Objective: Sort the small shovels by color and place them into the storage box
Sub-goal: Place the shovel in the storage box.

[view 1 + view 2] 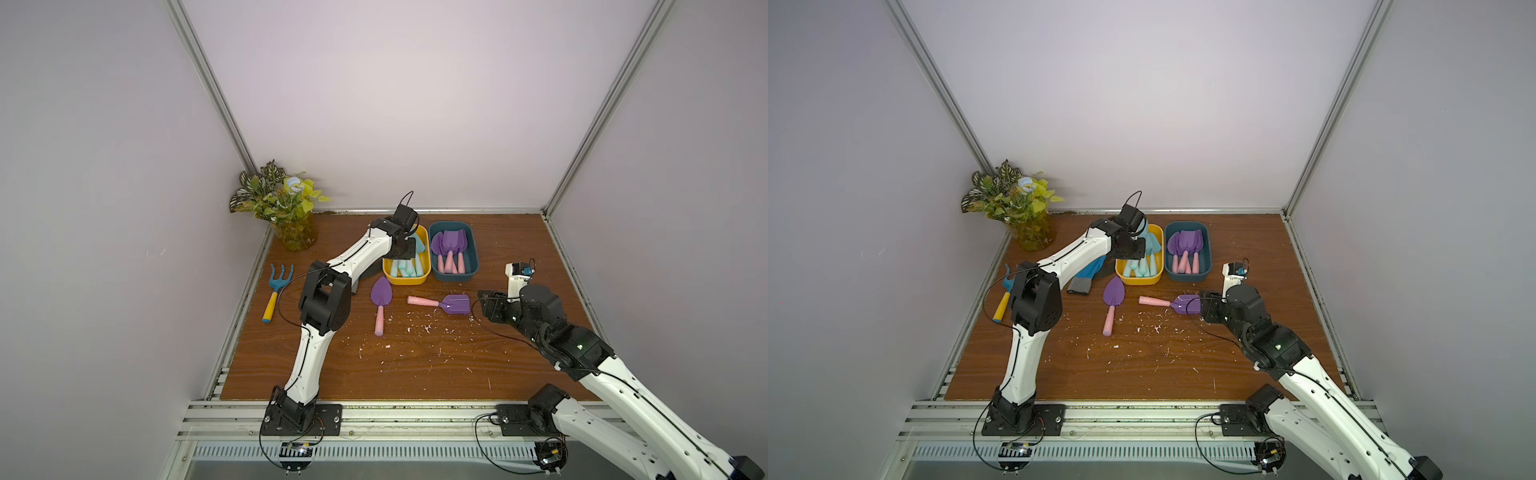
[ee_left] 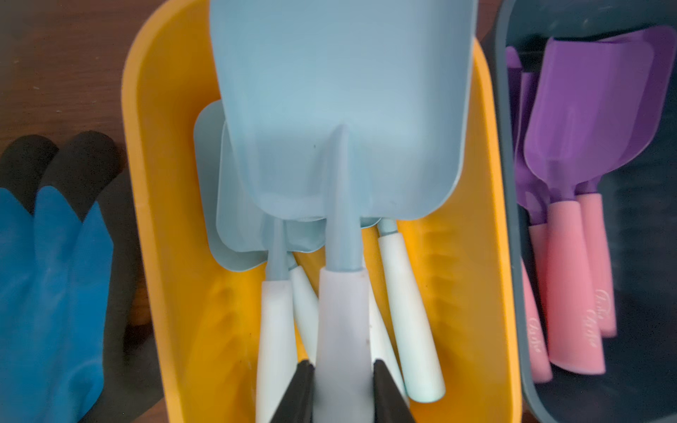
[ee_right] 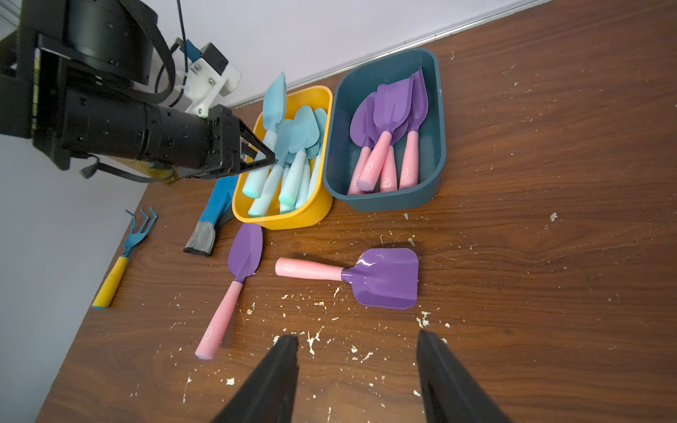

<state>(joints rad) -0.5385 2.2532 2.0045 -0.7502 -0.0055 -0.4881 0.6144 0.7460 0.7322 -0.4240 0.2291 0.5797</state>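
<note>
My left gripper [image 2: 344,366] is shut on the pale handle of an aqua shovel [image 2: 340,128]. It holds the shovel over the yellow box [image 1: 405,281], where several aqua shovels [image 3: 293,172] lie. The dark teal box [image 1: 453,276] beside it holds several purple shovels with pink handles [image 3: 388,146]. Two more purple shovels lie on the table: a pointed one [image 1: 381,293] and a square-bladed one [image 1: 456,303]. My right gripper [image 3: 357,340] stands open well above the table, close to the square blade [image 3: 388,278], with nothing between its fingers.
A blue and black glove [image 2: 55,274] lies left of the yellow box. A blue rake with a yellow handle [image 1: 279,282] rests near the left edge. A potted plant [image 1: 286,208] stands in the back left corner. White crumbs [image 1: 415,328] are scattered mid-table.
</note>
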